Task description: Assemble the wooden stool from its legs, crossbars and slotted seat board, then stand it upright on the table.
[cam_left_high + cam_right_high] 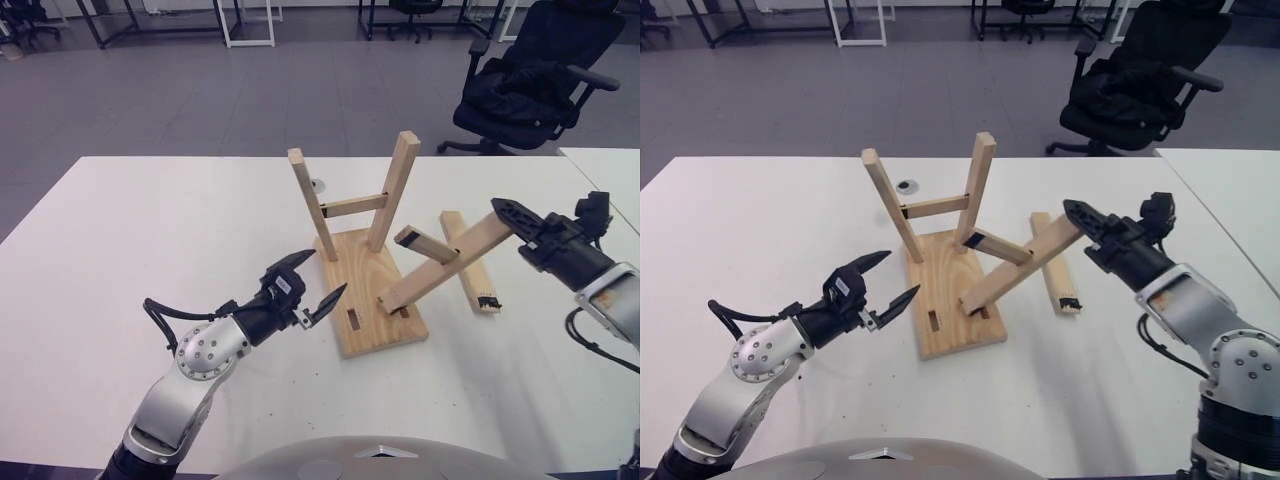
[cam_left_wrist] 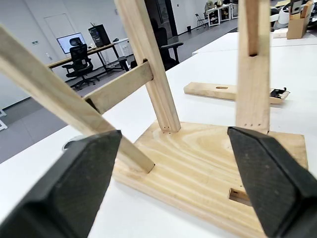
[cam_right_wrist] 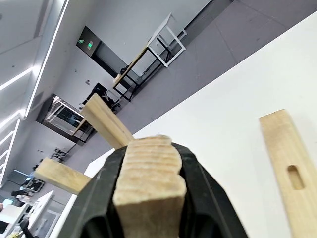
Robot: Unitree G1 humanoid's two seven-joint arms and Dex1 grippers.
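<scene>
Two pale legs (image 1: 310, 205) stand in the board (image 1: 370, 290); right gripper (image 1: 505, 212) clamps a third (image 1: 430, 275), left gripper (image 1: 327, 272) gapes.

From where I stand, the left arm (image 1: 170, 400) is a run of brushed silver-grey metal shells, and its rounded joint housing (image 1: 205, 350) is dotted with a ring of small dark screw heads. A thin black cable (image 1: 157, 318) loops out beside it. Ahead sits a black wrist block with a small white label (image 1: 287, 285). The black two-fingered left end effector (image 1: 327, 272) has tapered, pointed fingers (image 2: 74, 191) with matte, finely grained pads. The right arm (image 1: 1240, 365) matches: silver shells with dark screw heads, a black lead (image 1: 1152, 350), a ribbed black collar (image 1: 1230, 432), and a matte black right end effector (image 1: 500, 212)
</scene>
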